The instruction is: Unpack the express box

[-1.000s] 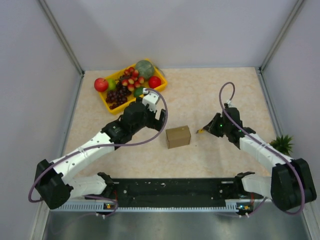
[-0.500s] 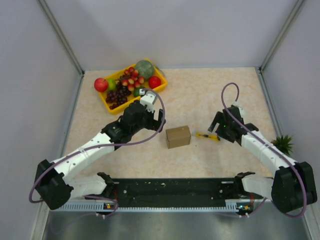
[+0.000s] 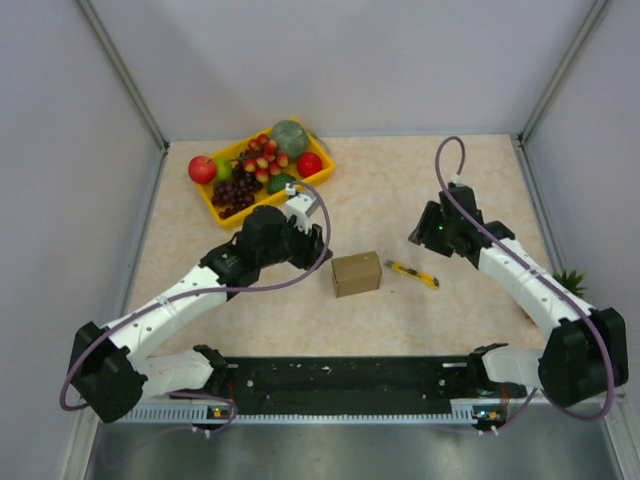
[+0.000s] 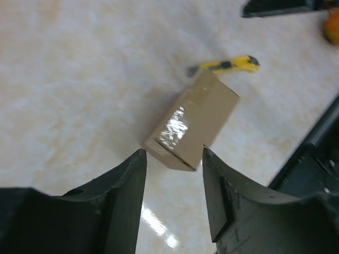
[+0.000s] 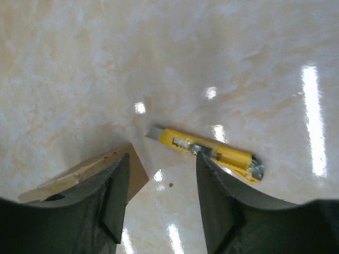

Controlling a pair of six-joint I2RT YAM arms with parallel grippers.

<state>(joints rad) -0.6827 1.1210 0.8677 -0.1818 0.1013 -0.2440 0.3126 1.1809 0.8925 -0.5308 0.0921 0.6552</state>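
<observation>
The express box is a small brown cardboard box, taped shut, lying mid-table; its shiny tape shows in the left wrist view. A yellow utility knife lies on the table just right of the box, with its blade out. My left gripper hovers left of the box, open and holding nothing, the box just beyond its fingertips. My right gripper hangs above and behind the knife, open and empty. A corner of the box shows behind its left finger.
A yellow tray of fruit stands at the back left, close behind the left arm. A small green plant sits by the right wall. Grey walls enclose the table on three sides.
The right gripper opened and let go of the knife, which now lies on the table; that arm then lifted back. The left gripper moved slightly right and its jaws narrowed.
</observation>
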